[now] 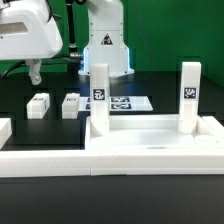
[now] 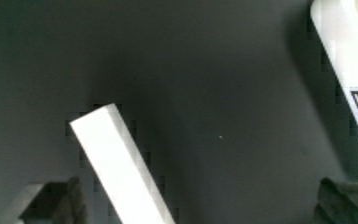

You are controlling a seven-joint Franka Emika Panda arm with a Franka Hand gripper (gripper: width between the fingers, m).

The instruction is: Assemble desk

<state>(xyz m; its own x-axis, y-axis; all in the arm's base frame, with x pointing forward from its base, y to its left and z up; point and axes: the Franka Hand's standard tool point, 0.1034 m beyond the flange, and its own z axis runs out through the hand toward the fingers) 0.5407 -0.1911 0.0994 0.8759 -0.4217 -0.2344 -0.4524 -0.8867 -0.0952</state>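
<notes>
**Two legs up, two to go**

In the exterior view, the desk top (image 1: 150,142) lies on the bench (image 1: 50,135) at the front. Two legs stand upright in it: the left post (image 1: 100,98) and the right post (image 1: 189,92). We cannot tell whether either is fully seated. Behind it, the first loose leg (image 1: 38,105) and the second loose leg (image 1: 70,104) lie on the bench, near the marker board (image 1: 132,102). The claw (image 1: 34,74) hangs above them, touching nothing.

In the wrist view, the claw (image 2: 197,205) stands wide and empty, with dark bench and a long white bar showing between its fingertips (image 2: 51,200). The bar (image 2: 119,165) lies slanted below. A tagged white part (image 2: 357,95) is cut off at the edge, and we cannot say which part it is.

We judge the leg work about half done — both loose legs have yet to be picked up and fitted.
</notes>
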